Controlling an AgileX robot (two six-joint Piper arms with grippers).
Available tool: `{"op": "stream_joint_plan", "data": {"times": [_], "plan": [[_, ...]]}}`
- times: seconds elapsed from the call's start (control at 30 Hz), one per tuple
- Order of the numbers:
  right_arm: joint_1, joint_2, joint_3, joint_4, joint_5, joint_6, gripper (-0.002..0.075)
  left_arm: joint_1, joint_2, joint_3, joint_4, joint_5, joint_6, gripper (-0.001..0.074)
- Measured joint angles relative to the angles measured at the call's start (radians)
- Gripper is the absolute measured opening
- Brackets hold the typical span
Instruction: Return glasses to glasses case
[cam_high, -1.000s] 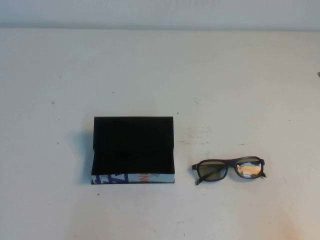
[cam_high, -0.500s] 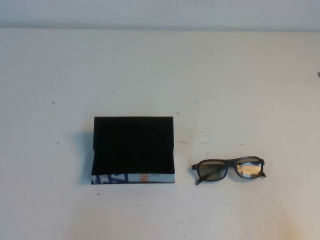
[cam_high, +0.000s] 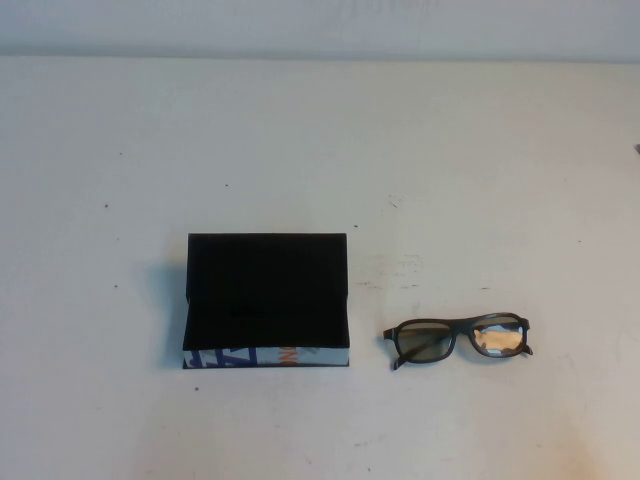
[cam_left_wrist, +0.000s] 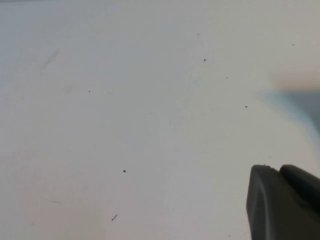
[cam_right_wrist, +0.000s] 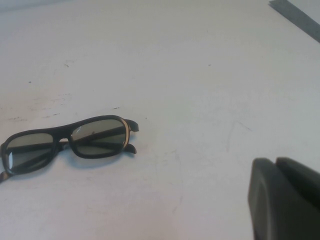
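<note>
The glasses case is a black box with its lid up and a blue, white and orange front strip, standing left of the table's middle. The glasses lie folded on the table to its right; the right wrist view also shows the glasses, lenses up. Neither arm shows in the high view. My right gripper hovers over bare table apart from the glasses, its fingers pressed together and empty. My left gripper is over bare table too, fingers together, nothing held.
The white table top carries small dark specks and scuffs. A grey strip runs along one corner of the right wrist view. The wall edge lies at the back.
</note>
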Motion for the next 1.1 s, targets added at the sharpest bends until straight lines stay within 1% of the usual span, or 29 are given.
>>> {"op": "stream_joint_plan", "data": {"times": [0.1,0.17,0.27,0.43,0.53,0.63,0.7,0.77,0.83,0.93,1.0,1.1], "plan": [[0.0,0.0,0.0,0.011,-0.002,0.0,-0.0013,0.0,0.0,0.0,0.0,0.0,0.0,-0.0001],[0.0,-0.002,0.0,0.05,-0.016,0.0,-0.0013,0.0,0.0,0.0,0.0,0.0,0.0,-0.0001],[0.0,-0.002,0.0,0.183,-0.076,0.0,-0.0013,0.0,0.0,0.0,0.0,0.0,0.0,-0.0001],[0.0,-0.002,0.0,0.508,-0.234,0.0,-0.0013,0.0,0.0,0.0,0.0,0.0,0.0,-0.0001],[0.0,-0.002,0.0,0.6,-0.304,-0.009,-0.0013,0.0,0.0,0.0,0.0,0.0,0.0,-0.0001],[0.0,-0.002,0.0,0.718,-0.309,-0.012,-0.0013,0.0,0.0,0.0,0.0,0.0,0.0,-0.0001],[0.0,-0.002,-0.007,0.773,-0.259,-0.016,-0.0013,0.0,0.0,0.0,0.0,0.0,0.0,-0.0001],[0.0,0.006,-0.043,0.782,-0.178,-0.019,-0.0013,0.0,0.0,0.0,0.0,0.0,0.0,-0.0001],[0.0,0.056,-0.12,0.761,-0.065,-0.021,-0.0013,0.0,0.0,0.0,0.0,0.0,0.0,-0.0001],[0.0,0.205,-0.258,0.681,0.15,-0.063,-0.0013,0.0,0.0,0.0,0.0,0.0,0.0,-0.0001],[0.0,0.324,-0.363,0.646,0.307,-0.133,-0.0013,0.0,0.0,0.0,0.0,0.0,-0.002,-0.0001],[0.0,0.483,-0.494,0.607,0.473,-0.253,-0.0013,0.0,0.0,0.0,0.0,0.0,-0.002,-0.0001]]}}
